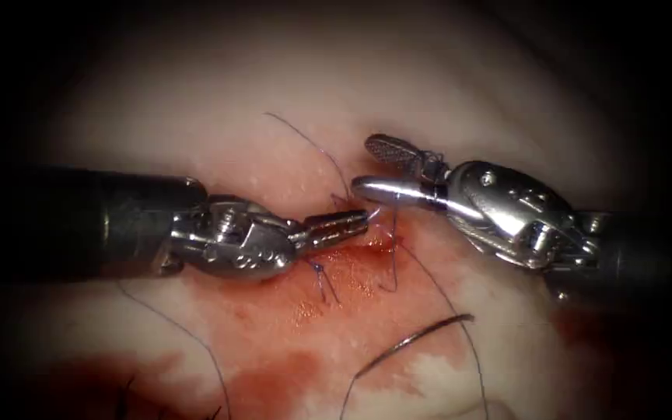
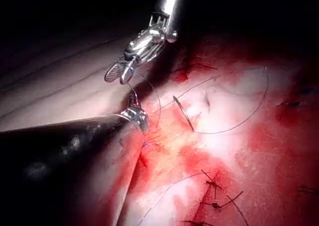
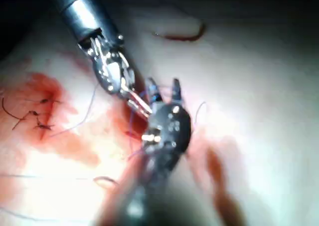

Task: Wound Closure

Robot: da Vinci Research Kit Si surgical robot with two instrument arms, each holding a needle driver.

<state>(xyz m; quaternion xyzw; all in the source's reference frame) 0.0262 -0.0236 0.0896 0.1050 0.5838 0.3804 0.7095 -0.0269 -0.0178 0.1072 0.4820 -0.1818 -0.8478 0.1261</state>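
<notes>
My left tool (image 1: 348, 224) comes in from the left, jaws shut on the thread (image 1: 393, 264) right at the cut (image 1: 367, 247). The right tool (image 1: 361, 166) hovers just above and to the right of it with its jaws open and a loop of thread between them. The curved needle (image 1: 414, 342) lies free on the tissue (image 1: 219, 101), below and to the right of the stitch site, not in the tissue. In the left wrist view the needle (image 2: 183, 114) lies flat beside a wide thread loop (image 2: 249, 111), with the right tool (image 2: 119, 75) open beyond my left tool's tip (image 2: 134, 109).
A tied stitch with short ends (image 1: 319, 271) sits just left of the grasp point. Red fluid (image 1: 274, 381) pools across the lower left. A loose thread tail (image 1: 305, 140) rises above the cut. Earlier knots (image 2: 214, 186) lie farther along.
</notes>
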